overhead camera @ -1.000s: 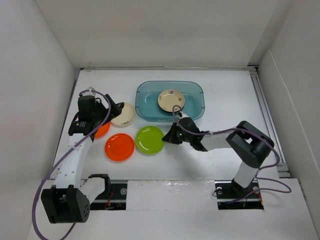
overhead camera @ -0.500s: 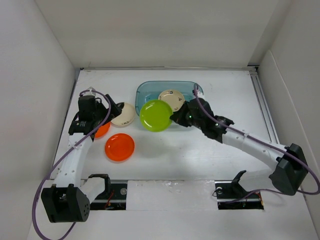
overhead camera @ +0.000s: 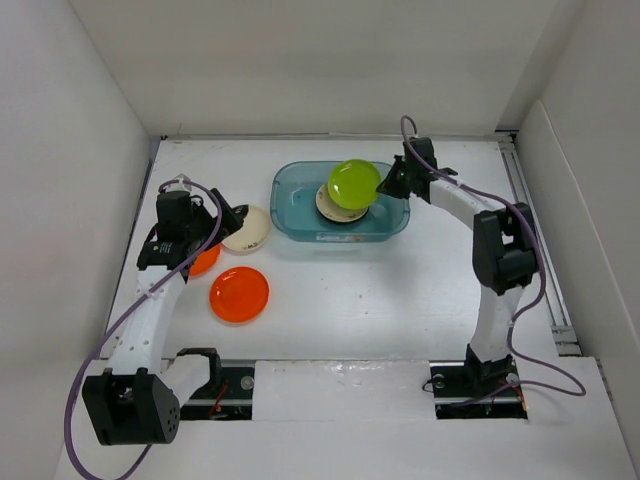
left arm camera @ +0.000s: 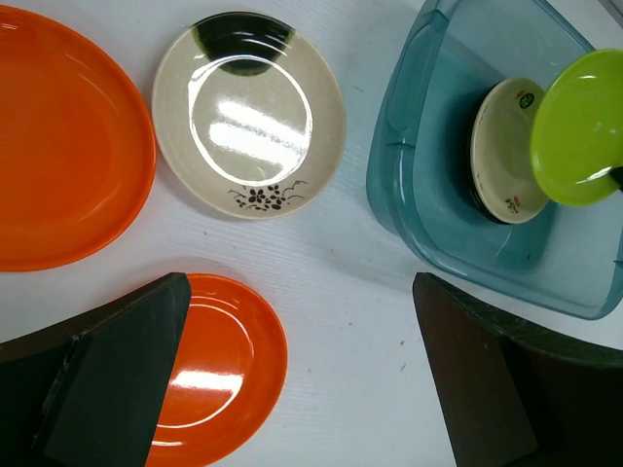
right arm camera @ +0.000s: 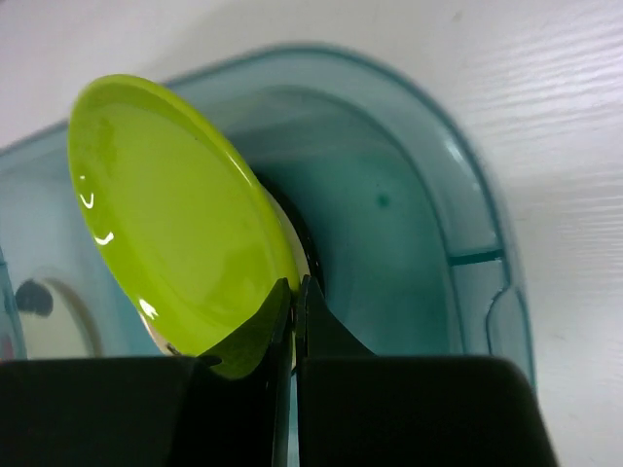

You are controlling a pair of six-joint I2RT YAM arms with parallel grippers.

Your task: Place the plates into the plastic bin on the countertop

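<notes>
**Right arm.** Right gripper is clamped on the rim of the lime green plate. In the right wrist view both fingers are pressed together on the plate's lower edge, with only a thin slit between them.

**Key relation.** From the fingers, the plate reaches inward over the plastic bin, toward its middle.
- It is held by 1 edge and tilted, not flat; its glossy concave face is turned up toward the wrist camera.
- It hangs above the bin floor and over a cream plate lying inside.
- It partly covers that plate in the top view; I cannot tell whether the 2 touch.
- A dark edge shows under the cream plate in the left wrist view, possibly another plate.

**Judgement.** This is the release step for this plate. The fingers sit at the bin's right end, so opening here should drop the plate onto the cream one. Given the tilt, it may slide or land leaning on the wall.

**Left arm.** Left gripper has its fingers spread wide and holds nothing. It hovers over the countertop left of the bin.

**Plates outside the bin (3).**
- Cream plate with black patch, just beside the bin.
- Orange plate.
- 2nd orange plate, partly under the left arm.

The left arm is nearer to all 3.
</notes>
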